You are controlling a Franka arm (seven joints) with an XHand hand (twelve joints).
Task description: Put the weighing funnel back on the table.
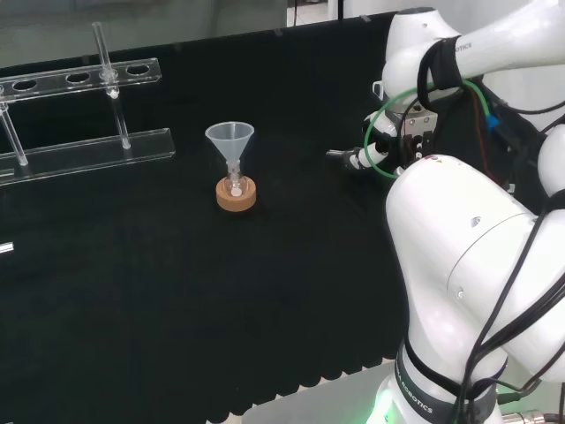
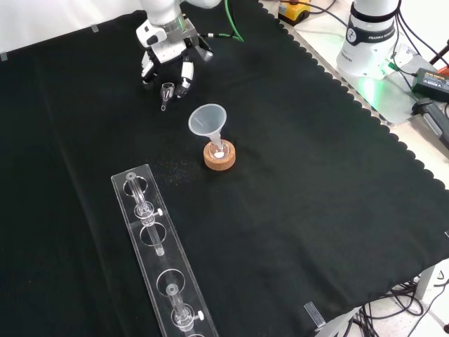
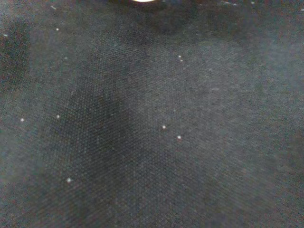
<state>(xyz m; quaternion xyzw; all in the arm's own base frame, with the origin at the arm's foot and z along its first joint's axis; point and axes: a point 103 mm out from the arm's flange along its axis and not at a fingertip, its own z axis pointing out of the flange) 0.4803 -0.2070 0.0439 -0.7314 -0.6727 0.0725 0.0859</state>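
Rack [image 2: 130, 210]: lying at the front view's left, well apart from the work and hindering nothing.
Hand [image 2: 170, 60]: hanging low over the cloth [image 2: 316, 175], fingers [image 2: 185, 76] pointing down on either side of the weighing funnel. Whether they are pinching it, I cannot tell.
Weighing funnel [image 2: 167, 91]: sitting between the fingertips, stem slanting toward the cloth, probably being set down.
Funnel [image 2: 208, 119]: standing on a cork ring [image 2: 219, 157] just right of the hand, the one thing risking a knock.

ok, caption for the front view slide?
Hand low over the black cloth with the weighing funnel close beneath it, beyond the funnel and its cork ring.
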